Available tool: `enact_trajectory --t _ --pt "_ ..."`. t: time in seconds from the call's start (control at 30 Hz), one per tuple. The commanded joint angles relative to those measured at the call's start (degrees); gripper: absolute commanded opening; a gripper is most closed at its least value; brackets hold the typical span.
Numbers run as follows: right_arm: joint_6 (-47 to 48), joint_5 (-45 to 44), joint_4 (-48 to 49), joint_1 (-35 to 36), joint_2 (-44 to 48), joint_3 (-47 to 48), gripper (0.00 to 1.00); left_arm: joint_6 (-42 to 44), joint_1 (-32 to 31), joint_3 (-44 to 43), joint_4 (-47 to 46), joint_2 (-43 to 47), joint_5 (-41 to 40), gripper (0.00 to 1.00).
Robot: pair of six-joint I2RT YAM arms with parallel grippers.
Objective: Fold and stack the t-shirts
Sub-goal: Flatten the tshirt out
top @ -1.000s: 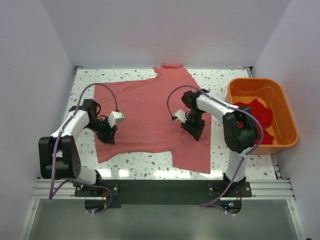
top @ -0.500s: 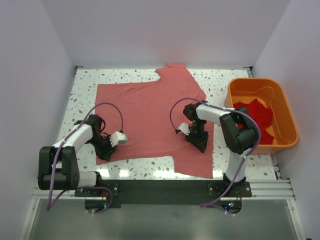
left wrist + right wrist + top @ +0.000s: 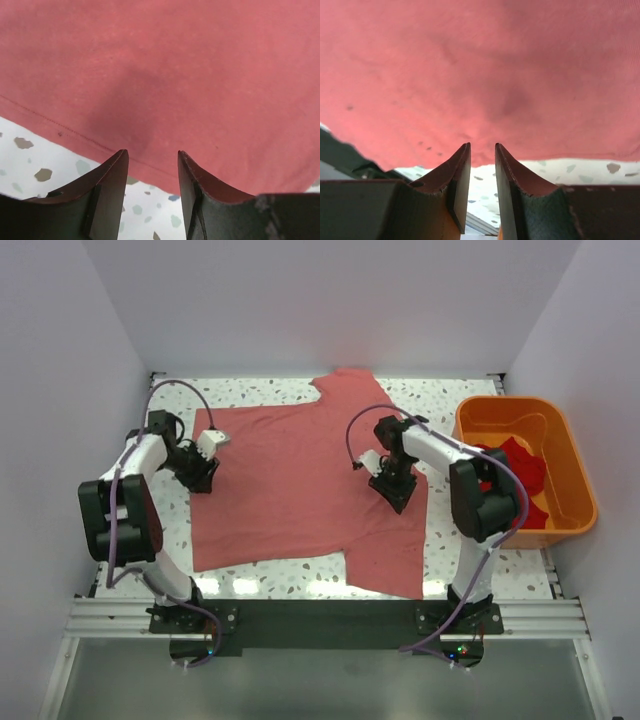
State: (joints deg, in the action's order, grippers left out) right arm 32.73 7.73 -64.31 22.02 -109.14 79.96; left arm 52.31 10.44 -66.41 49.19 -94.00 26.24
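Observation:
A salmon-pink t-shirt [image 3: 300,480] lies spread flat across the middle of the speckled table [image 3: 440,400], with one sleeve toward the back and one toward the front. My left gripper [image 3: 203,480] hovers at the shirt's left hem [image 3: 75,135]. Its jaws [image 3: 151,156] stand open with only cloth and table showing between them. My right gripper [image 3: 397,498] is low over the shirt's right part. In the right wrist view it [image 3: 482,147] shows a narrow gap with nothing in it. A brighter red t-shirt [image 3: 515,465] lies crumpled in the tub.
The orange plastic tub [image 3: 505,405] stands at the table's right side, close to the right arm. White walls enclose the table on the left, back and right. The metal rail with both arm bases [image 3: 320,615] runs along the near edge.
My left gripper has moved from the shirt's front-left corner back along its left edge, and its jaws have widened. The right gripper shifted slightly toward the back. The shirt lies flatter.

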Motion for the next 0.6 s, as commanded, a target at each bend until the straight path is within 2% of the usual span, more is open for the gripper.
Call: enact_trajectory --t 0.0,0.2,0.37,0.47,0.57 --pt "-1.79 -4.38 3.75 0.65 -3.79 -0.24 0.30 -8.45 0.29 0.49 -8.05 -4.87 -2.85 0.49" --pt "-0.48 -5.87 5.16 2.50 -5.73 -6.92 0.30 -8.72 0.29 3.48 -11.48 -7.34 -7.16 0.48" --pt "0.32 -5.01 5.17 9.61 -2.84 -14.11 0.31 -5.91 0.81 4.36 -9.47 -8.92 -9.01 0.45" --pt "-1.17 -1.50 4.11 13.66 -1.34 -15.28 0.31 -3.89 1.16 4.97 -8.41 -8.14 -9.54 0.45" --pt "-2.58 1.93 1.40 13.66 0.24 -12.31 0.32 -2.04 1.25 3.41 -5.52 -5.94 -7.70 0.45"
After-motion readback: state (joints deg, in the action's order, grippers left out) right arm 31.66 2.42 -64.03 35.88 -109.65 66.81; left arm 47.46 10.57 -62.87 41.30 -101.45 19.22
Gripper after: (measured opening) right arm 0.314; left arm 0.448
